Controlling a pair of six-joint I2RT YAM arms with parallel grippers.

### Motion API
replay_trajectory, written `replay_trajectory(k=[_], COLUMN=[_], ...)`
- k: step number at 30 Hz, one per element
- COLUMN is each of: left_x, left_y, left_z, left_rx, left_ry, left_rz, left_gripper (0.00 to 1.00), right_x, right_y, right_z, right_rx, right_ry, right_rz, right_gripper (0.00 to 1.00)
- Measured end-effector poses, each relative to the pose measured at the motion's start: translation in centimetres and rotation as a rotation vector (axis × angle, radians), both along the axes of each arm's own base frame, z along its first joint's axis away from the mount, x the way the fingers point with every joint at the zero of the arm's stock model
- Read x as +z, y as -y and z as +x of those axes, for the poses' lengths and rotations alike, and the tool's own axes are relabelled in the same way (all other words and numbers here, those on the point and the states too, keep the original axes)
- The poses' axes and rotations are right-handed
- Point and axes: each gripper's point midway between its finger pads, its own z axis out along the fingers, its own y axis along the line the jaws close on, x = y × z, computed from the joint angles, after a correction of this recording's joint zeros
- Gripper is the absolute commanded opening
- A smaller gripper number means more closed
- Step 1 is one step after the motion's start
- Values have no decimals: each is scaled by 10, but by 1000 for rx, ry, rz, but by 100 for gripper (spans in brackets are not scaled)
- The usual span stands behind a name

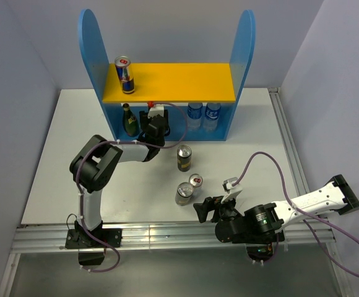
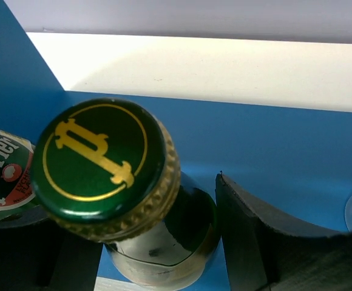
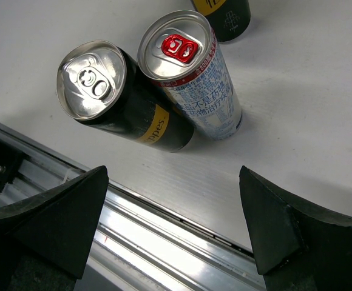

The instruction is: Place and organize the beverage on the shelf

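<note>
- A green bottle (image 2: 97,160) is being attended by the left gripper (image 1: 155,125) inside the lower level of the shelf (image 1: 167,80), just beside a second bottle (image 1: 130,120) at the left end.
- The jaws are standing on either side of the bottle's shoulder, close against the glass. Whether it is being squeezed or is already freed cannot be told.
- The bottle is appearing upright, so the step in hand is being judged as setting it down next to its twin.
- A blue-silver can (image 1: 125,74) is standing on the upper board at its left end, and clear bottles (image 1: 195,114) are occupying the right of the lower level.
- Three cans are waiting on the worktop (image 1: 74,154). A dark can (image 3: 124,97) and a silver can (image 3: 194,73) are sitting side by side, with a far dark can (image 1: 184,158) nearer the shelf.
- The right gripper (image 3: 172,171) is hovering over the near edge, its jaws spread wide and nothing being held, with the paired cans just ahead.
- Roughly half the task is being judged as done.
- Next, the left jaws are likely needing to be drawn straight back from under the board without either bottle being tipped.
- A careful approach is then being called for on the paired cans, since closing on one could knock over the other.
</note>
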Motion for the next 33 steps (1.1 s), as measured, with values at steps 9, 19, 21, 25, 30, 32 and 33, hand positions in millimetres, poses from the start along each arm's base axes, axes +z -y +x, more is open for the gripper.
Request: replay_trajectory(k=[9,19,21,25,30,32,33], left_x=[-1,-2,-2,-3,19,34,42], left_y=[2,1,-1,-3,0,3,4], left_z=[0,-8,-13,-26,-42,-48,-51], left_rx=[-13,-56,-59,-71,-93,-105,-111], left_ry=[-5,-37,-47,-68,-38,-12,1], left_rz=[3,15,25,38,9,-10,-21], left_gripper=[99,99,99,99,99,99,99], right_x=[-1,-1,-1,-2,-4,-4,-5], right_y=[0,0,0,0,-1,-1,-1], right_z=[0,0,0,0,0,0,0], right_rx=[0,0,0,0,0,-1,-1], right_ry=[1,2,2,3,7,8,10], right_rz=[-4,-9,-10,-15,-30,-35,-41], right_gripper=[96,96,95,95,95,96,96])
